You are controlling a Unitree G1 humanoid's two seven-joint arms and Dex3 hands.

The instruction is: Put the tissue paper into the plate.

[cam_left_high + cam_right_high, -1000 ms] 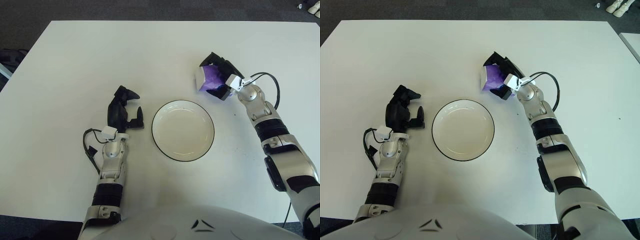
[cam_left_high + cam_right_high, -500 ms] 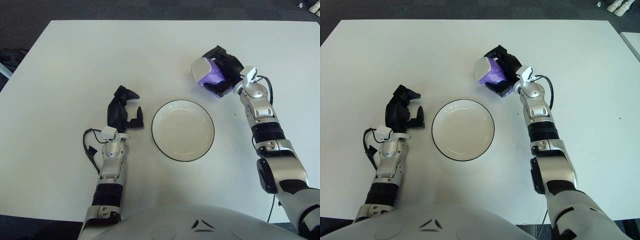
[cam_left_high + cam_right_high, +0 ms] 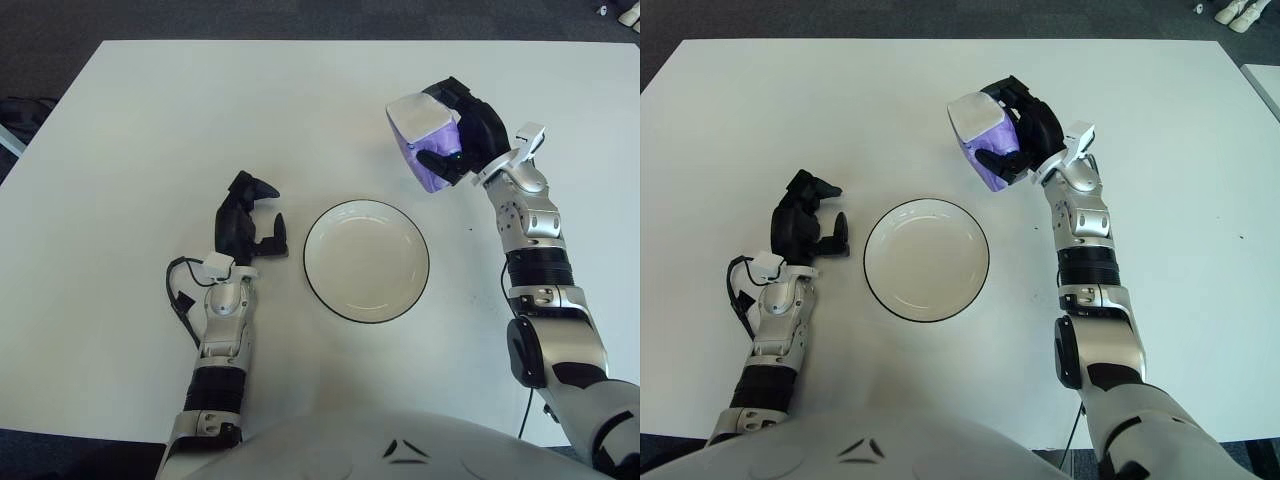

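Risk of dropping the tissue pack [image 3: 424, 146] outside the plate [image 3: 366, 261].
Our right hand [image 3: 462, 135] has its fingers closed around the pack, lifted toward the far right side of the bench; since one second it rose from the table. If we release early, it falls beside. Left hand [image 3: 248, 226] rests half-curled, holding nothing.
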